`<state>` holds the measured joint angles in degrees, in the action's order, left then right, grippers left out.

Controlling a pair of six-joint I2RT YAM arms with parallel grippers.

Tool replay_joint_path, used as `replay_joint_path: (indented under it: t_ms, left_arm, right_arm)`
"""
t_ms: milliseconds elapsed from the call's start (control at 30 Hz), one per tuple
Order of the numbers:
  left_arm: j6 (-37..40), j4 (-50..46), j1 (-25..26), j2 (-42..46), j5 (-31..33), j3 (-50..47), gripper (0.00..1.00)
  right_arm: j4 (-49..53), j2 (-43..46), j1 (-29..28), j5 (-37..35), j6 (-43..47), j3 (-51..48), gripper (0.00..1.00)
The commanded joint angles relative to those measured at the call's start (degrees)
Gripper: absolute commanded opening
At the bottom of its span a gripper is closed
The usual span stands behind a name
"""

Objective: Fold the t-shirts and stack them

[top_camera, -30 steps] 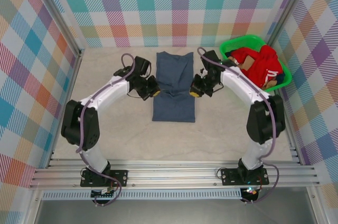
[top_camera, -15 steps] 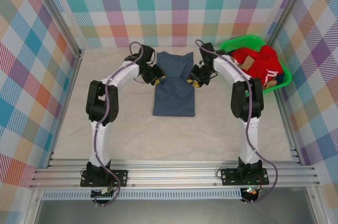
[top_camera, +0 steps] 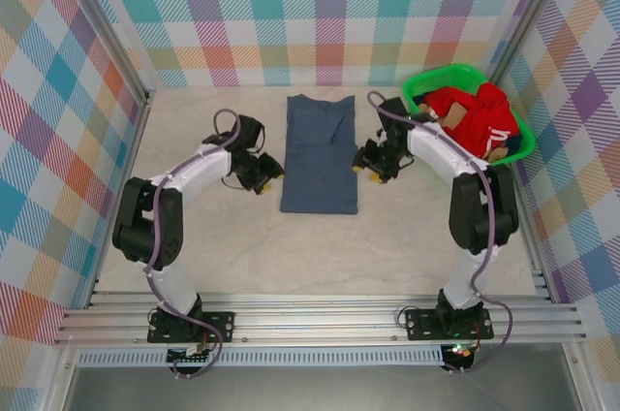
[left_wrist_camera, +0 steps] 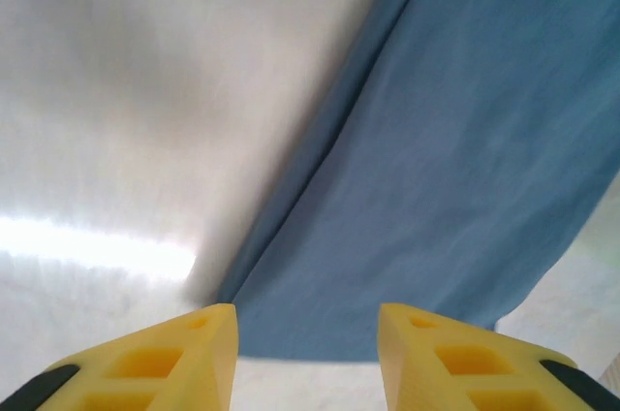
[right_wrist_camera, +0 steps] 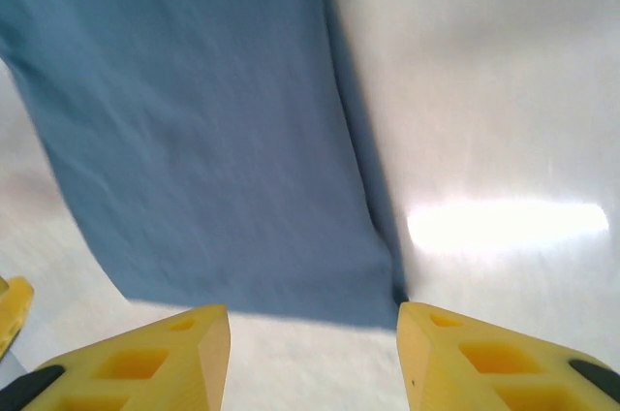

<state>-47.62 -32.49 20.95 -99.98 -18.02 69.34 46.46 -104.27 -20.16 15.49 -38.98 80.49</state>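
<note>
A slate-blue t-shirt (top_camera: 321,152) lies flat in the middle of the table, folded into a long narrow strip with its collar toward the far wall. My left gripper (top_camera: 274,168) hovers just off the shirt's left edge, open, nothing between its yellow fingers (left_wrist_camera: 184,353); the blue cloth (left_wrist_camera: 455,159) lies ahead of them. My right gripper (top_camera: 360,161) hangs by the shirt's right edge, also open and empty, with the shirt (right_wrist_camera: 203,130) spread in front of its fingers (right_wrist_camera: 475,353). More t-shirts, red (top_camera: 480,117), are heaped in a green basket.
The green basket (top_camera: 423,84) sits at the back right corner, close behind my right arm. Checked walls enclose the table on three sides. Bare pale tabletop (top_camera: 320,256) stretches between the shirt and the arm bases.
Both grippers have opened and let go of the shirt's sides. They have drawn back outward and toward me from the far end, leaving the shirt smoothed flat.
</note>
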Motion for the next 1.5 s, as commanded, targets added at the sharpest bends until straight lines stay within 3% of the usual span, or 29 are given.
replay_joint_path:
  t_ms: [0,167,500,833,933,1133,1467]
  left_arm:
    - [-5.7,7.6,2.8,0.3,-4.4,-6.4,0.43]
    - [-6.9,10.3,4.2,-1.2,-4.7,-8.6,0.42]
    - [-3.5,8.3,4.3,-5.7,-2.5,-5.2,0.22]
    - [-3.4,9.9,4.3,-7.2,-2.8,-3.4,0.07]
    - [-3.4,9.9,4.2,-6.8,-2.9,-3.2,0.0]
    - [-2.1,6.7,4.3,-4.0,-3.0,-3.5,0.0]
    - [4.9,-3.9,8.0,2.7,-7.9,-6.9,0.0]
  right_arm:
    - [-5.3,2.7,-2.0,2.9,-4.5,-7.9,0.49]
    - [-10.7,1.9,-1.9,6.8,-7.5,-14.9,0.49]
    - [-12.6,-3.0,-1.9,7.8,-8.4,-14.1,0.48]
    - [-14.2,-6.1,-2.2,9.5,-11.3,-11.8,0.29]
    - [-14.9,-6.1,-2.2,9.1,-12.1,-11.8,0.18]
    - [-12.8,-4.6,-2.3,5.7,-10.1,-10.9,0.0]
    - [-4.7,3.5,-6.4,6.0,-1.4,-16.0,0.0]
